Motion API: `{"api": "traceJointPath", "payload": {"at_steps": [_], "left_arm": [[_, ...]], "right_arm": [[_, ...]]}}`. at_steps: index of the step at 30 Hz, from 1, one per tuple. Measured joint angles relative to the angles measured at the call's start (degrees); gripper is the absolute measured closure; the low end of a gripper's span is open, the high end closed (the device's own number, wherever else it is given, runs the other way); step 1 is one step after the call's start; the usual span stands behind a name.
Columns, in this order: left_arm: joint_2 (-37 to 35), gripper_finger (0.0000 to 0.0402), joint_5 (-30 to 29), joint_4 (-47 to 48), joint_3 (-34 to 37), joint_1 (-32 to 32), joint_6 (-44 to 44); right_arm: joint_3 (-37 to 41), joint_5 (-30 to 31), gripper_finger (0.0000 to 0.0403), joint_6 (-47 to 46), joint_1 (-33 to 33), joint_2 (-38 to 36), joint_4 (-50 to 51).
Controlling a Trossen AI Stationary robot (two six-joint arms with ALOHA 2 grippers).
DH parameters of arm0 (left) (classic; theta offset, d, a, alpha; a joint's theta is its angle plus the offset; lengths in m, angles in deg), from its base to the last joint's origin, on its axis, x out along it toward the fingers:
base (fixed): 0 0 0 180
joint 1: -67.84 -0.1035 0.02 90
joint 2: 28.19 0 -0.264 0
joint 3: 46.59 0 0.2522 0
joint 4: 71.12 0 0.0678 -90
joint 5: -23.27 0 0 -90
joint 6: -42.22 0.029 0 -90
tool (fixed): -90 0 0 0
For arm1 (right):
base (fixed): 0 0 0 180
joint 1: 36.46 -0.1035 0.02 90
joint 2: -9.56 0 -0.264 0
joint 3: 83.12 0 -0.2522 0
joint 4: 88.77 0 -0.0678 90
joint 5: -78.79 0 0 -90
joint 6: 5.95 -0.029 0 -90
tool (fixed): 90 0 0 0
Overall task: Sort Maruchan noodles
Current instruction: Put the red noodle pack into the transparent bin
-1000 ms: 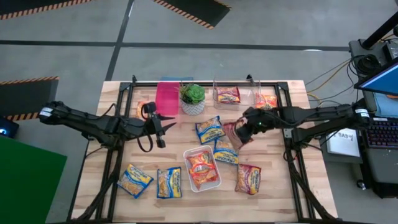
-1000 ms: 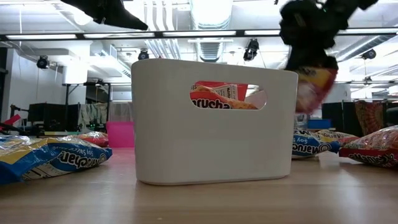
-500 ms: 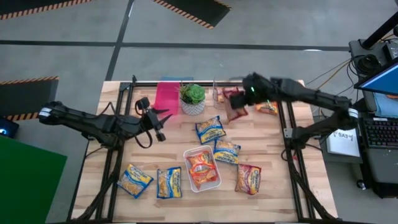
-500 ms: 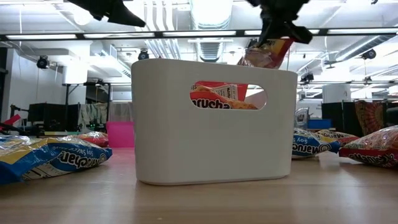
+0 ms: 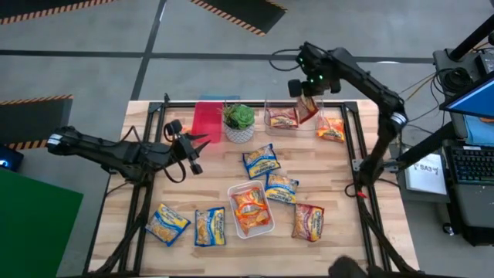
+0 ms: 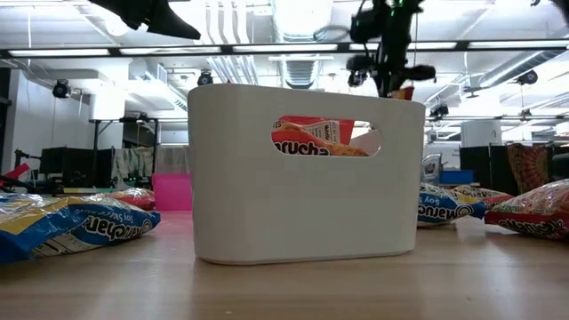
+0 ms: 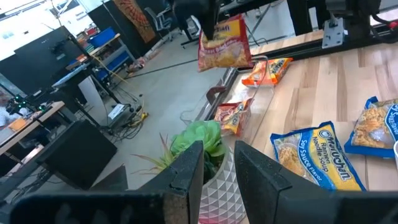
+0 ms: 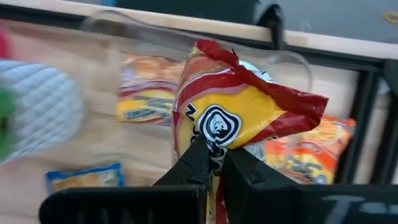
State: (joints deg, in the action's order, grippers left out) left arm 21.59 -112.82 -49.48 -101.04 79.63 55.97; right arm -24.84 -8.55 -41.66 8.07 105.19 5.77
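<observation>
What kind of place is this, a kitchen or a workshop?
Probably a robotics lab or workshop: a wooden table on a concrete floor with striped hazard tape, a computer desk beside it, and exposed ceiling ducts overhead.

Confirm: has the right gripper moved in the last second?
Yes. The right gripper, shut on a red-edged noodle packet, went from mid-table to above the clear bin at the far edge.
</observation>
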Motion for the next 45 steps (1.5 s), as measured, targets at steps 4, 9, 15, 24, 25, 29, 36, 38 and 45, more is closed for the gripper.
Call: {"api": "traceJointPath", "payload": {"at_steps": [4,9,15,24,25,29,36,38,45], "left_arm": [[-0.6,0.0327,0.0,0.8,0.0,0.0,-0.6],[-1.1,0.0327,0.0,1.7,0.0,0.0,-1.2],[-1.1,0.0327,0.0,2.2,0.0,0.0,-1.2],[-1.1,0.0327,0.0,2.2,0.0,0.0,-1.2],[-1.1,0.0327,0.0,2.2,0.0,0.0,-1.2],[-1.1,0.0327,0.0,2.4,0.0,0.0,-1.2],[-1.1,0.0327,0.0,2.6,0.0,0.0,-1.2],[-1.1,0.0327,0.0,2.6,0.0,0.0,-1.2],[-1.1,0.0327,0.0,2.6,0.0,0.0,-1.2]], "right_arm": [[-2.5,-0.1,0.0390,2.2,3.2,4.7,3.3],[-3.4,-0.1,0.0390,3.2,4.8,8.9,4.9],[-1.6,0.4,0.0390,3.7,4.9,12.4,5.5],[-0.4,8.9,0.0390,5.7,4.7,16.6,7.4],[-0.4,9.3,0.0390,5.8,4.7,17.1,7.4],[-0.4,9.4,0.0390,6.5,4.7,19.4,7.4],[-0.3,9.4,0.0387,9.0,4.0,22.7,7.3],[-0.3,9.5,0.0376,9.4,3.6,23.2,7.3],[-0.3,9.5,0.0308,9.6,3.0,24.0,7.2]]}}
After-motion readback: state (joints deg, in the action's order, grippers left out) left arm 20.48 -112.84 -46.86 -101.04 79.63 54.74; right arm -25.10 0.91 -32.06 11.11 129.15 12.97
